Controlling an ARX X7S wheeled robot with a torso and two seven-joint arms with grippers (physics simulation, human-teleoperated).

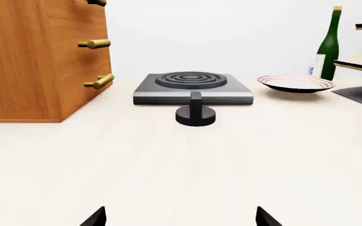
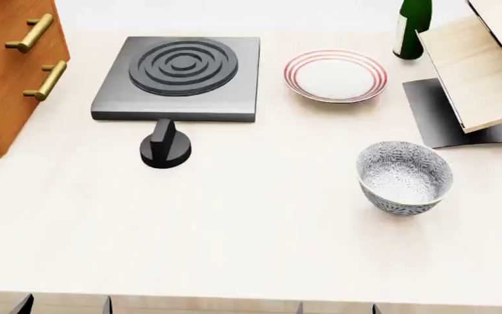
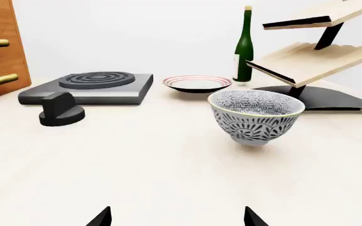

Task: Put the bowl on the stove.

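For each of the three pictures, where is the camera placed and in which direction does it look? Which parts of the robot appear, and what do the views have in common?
Head view: high, looking down on the table; stove, plate, bowl; only dark end effector tips at the near edge.
Left wrist view: low over the table, facing the knob and stove; left end effector fingertips spread apart.
Right wrist view: low, facing the bowl; right end effector fingertips spread apart.
Shared: stove, knob, plate and green bottle appear in all three.
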